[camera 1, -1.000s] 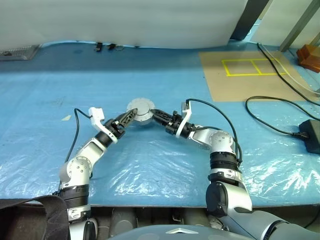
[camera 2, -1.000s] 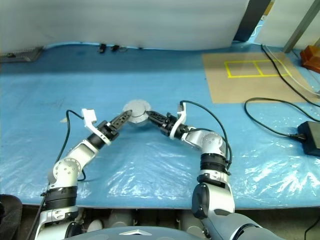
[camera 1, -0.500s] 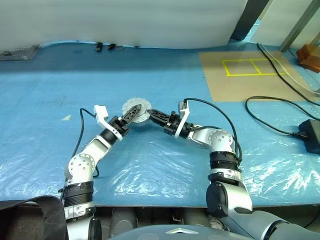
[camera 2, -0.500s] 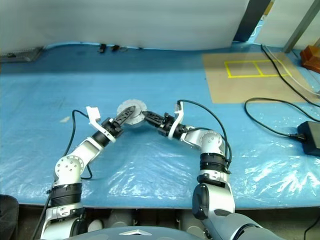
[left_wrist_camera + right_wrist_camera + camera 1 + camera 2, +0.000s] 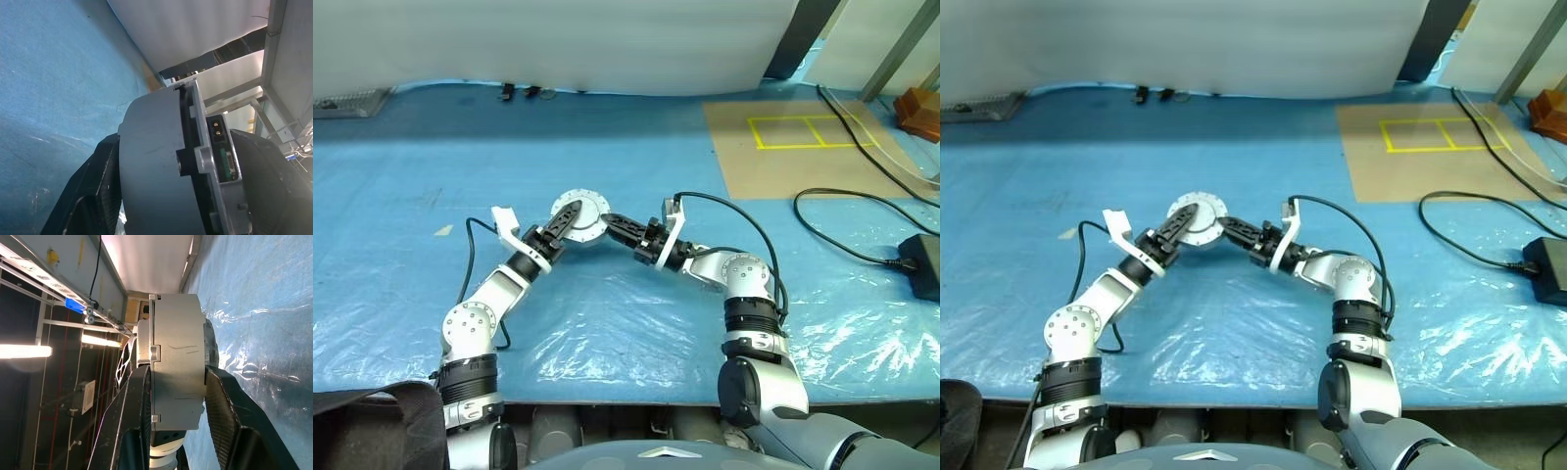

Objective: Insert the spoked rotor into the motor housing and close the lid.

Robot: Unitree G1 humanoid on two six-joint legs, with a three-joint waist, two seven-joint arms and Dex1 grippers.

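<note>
table [image 5: 636, 176] under a blue plastic sheet takes up most of the scene, with a brown cardboard patch [image 5: 793, 147] marked in yellow tape squares at its far right and black cables [image 5: 847, 235] trailing toward a dark box [image 5: 922, 262] at the right edge. a white backdrop [image 5: 558, 39] hangs along the far side.

both arms reach inward and meet at the middle of the table on the motor housing [image 5: 581, 216], a round silver drum held above the sheet with its flat lidded face tipped toward the head camera. the right gripper [image 5: 610, 221] is clamped on it from the right, one finger against each flat face. the left gripper [image 5: 565, 217] comes in from the left, and its fingers [image 5: 93, 196] straddle the drum's body the same way; the left wrist view shows dark pads at both sides of the grey wall, seemingly touching. a small connector port [image 5: 217, 129] sits on the rim by the lid seam.
</note>
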